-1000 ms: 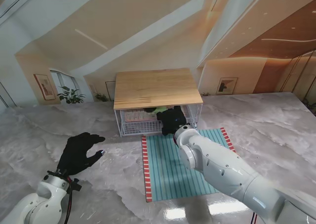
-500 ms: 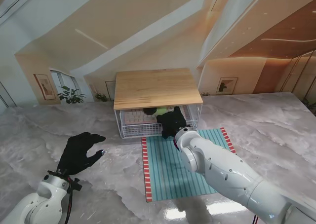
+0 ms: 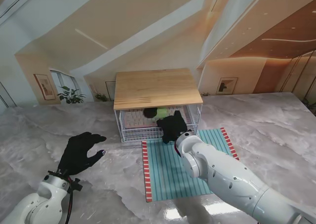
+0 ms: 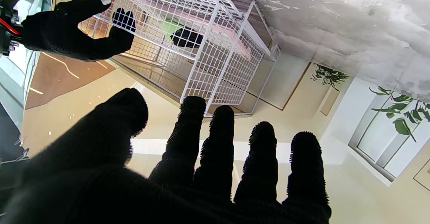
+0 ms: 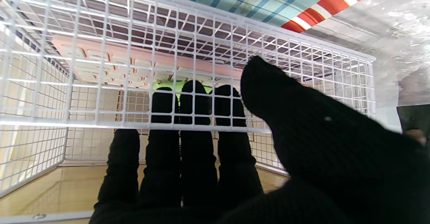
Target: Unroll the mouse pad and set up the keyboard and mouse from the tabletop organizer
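A glossy grey marble table [image 3: 276, 130] is reflecting the ceiling lights. Beyond it, cream walls [image 3: 148, 31] are glowing under warm strip lighting, framed pictures [image 3: 226, 85] are hanging, and a leafy plant [image 3: 70, 95] is standing beside a window [image 3: 61, 81].

White arms [image 3: 232, 177], black knit-gloved hands

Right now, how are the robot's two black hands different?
The right hand reaches into the white wire organizer, fingers hooked over its front rim near the pink keyboard; the left hand hovers over bare table, far from the organizer. The right hand sits at the striped mouse pad's far edge; the left is off it. Both wear black gloves; the right grips the mesh, the left holds nothing.
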Available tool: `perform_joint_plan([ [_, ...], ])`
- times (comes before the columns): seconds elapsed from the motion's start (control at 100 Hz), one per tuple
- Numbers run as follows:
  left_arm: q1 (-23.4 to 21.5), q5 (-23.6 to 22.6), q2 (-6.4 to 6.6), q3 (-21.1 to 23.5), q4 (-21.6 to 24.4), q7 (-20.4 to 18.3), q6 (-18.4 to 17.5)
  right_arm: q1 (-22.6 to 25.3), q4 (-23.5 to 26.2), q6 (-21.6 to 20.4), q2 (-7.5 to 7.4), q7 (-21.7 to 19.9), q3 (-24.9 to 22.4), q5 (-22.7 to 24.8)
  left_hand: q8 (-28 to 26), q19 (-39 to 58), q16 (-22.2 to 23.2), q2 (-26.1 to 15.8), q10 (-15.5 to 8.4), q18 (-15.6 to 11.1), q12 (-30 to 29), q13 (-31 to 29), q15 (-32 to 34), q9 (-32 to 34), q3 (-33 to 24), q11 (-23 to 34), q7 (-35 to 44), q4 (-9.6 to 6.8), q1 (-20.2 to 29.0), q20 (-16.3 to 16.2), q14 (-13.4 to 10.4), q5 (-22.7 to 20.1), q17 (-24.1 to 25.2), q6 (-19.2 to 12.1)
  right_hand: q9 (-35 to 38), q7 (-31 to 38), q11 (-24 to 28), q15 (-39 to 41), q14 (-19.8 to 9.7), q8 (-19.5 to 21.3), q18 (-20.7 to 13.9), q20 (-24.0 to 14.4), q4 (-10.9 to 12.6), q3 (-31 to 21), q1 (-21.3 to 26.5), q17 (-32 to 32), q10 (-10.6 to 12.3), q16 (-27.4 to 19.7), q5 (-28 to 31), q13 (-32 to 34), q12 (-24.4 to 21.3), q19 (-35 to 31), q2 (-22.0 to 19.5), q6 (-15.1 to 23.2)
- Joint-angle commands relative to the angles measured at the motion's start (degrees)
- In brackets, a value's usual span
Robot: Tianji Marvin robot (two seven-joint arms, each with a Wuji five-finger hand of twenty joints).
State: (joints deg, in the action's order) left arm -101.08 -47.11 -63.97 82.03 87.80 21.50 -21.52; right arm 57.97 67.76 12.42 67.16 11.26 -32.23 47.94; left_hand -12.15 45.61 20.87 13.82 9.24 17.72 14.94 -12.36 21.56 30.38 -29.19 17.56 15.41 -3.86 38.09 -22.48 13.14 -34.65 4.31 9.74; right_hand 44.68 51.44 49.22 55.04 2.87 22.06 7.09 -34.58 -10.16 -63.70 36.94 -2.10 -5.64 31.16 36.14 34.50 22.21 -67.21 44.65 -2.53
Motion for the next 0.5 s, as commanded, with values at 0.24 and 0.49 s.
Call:
perform_joint_plan([
  [0.24, 0.1, 0.5, -0.38, -0.5, -0.2, -0.6, -0.9, 3.3, 3.3, -0.8, -1.21, -2.4, -1.1, 1.6, 0.6, -0.8, -0.4, -0.4, 0.1, -1.1, 0.0, 0.8, -0.7, -2.0, 0.7, -0.3, -0.6, 0.14, -1.7, 0.4, -1.7, 0.8, 0.6, 0.1, 5.8, 5.1, 3.6, 2.6, 1.9, 0.2, 2.0, -2.5, -1.6, -1.5, 1.3, -0.7, -1.5, 1.0, 6.2, 4.5, 0.9, -1.4, 2.3, 2.0],
  [0.49, 0.2, 0.8, -0.4, -0.6, -0.2, -0.7, -1.1, 4.9, 5.3, -1.1, -1.91, -3.7, -2.2, 2.4, 0.7, -0.8, -0.4, -0.3, 0.1, -1.1, 0.0, 0.8, -0.7, -2.1, 0.8, -0.3, -0.7, 0.14, -1.7, 0.4, -1.7, 0.8, 0.5, 0.2, 7.3, 5.4, 3.7, 3.4, 2.5, 0.3, 2.6, -3.1, -1.7, -1.4, 0.7, -1.7, -2.1, 1.2, 7.5, 5.8, 1.4, -1.9, 2.6, 1.5],
])
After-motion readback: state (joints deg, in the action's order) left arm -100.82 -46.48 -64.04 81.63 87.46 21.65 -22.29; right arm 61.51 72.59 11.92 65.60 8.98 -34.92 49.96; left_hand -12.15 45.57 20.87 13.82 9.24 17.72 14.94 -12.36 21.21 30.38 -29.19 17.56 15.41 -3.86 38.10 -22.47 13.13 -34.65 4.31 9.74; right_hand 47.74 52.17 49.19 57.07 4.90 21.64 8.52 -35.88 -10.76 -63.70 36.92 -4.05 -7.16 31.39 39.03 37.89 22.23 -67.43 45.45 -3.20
